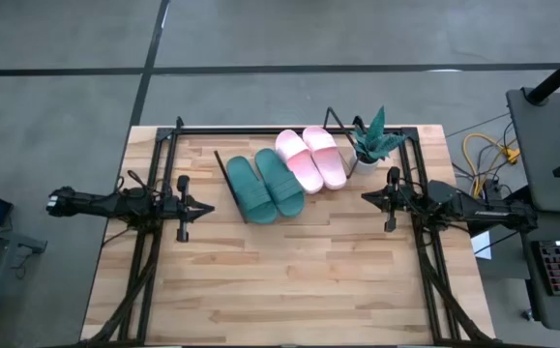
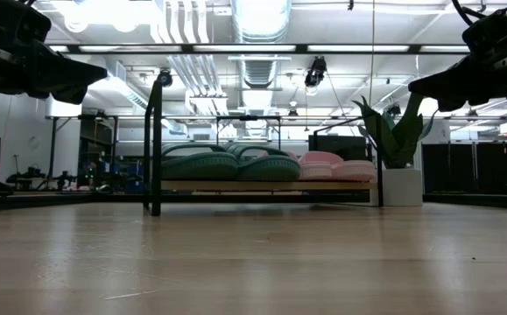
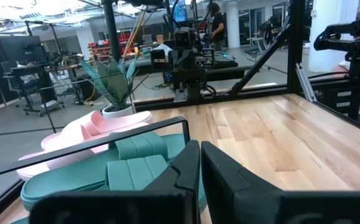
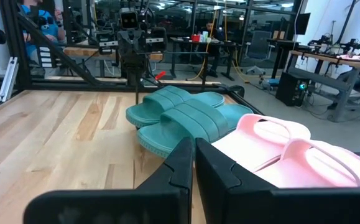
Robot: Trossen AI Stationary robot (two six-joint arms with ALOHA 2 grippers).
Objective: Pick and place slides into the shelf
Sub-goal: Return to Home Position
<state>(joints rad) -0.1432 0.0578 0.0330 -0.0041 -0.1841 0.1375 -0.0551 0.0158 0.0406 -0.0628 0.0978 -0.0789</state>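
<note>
Two dark green slides and two light pink slides lie side by side on the slanted shelf, soles down on its board. They also show in the left wrist view and the right wrist view. My left gripper hangs shut above the table, left of the green pair. My right gripper hangs shut, right of the pink pair. Neither touches anything.
A potted plant in a white pot stands at the shelf's right end, near my right gripper. The black frame rails run along the table's far edge and sides. Bare wooden tabletop spreads across the near half.
</note>
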